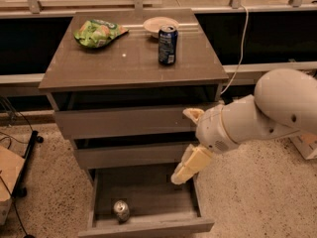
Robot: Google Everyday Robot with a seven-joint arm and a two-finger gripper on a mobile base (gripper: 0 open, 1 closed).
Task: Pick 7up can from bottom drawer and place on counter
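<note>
The 7up can [121, 210], small and silvery, stands at the front left of the open bottom drawer [148, 226]. My gripper [190, 140] hangs in front of the cabinet's right side, above the drawer's right edge and up and to the right of the can. Its two pale fingers [187, 165] are spread wide apart and hold nothing. The counter [119, 66] is the glossy grey-brown top of the cabinet.
On the counter stand a dark blue can [168, 44], a green snack bag [98, 32] and a small pale bowl [159, 24]. The two upper drawers [124, 123] are shut. A cable [242, 38] hangs at the right. Speckled floor lies around the cabinet.
</note>
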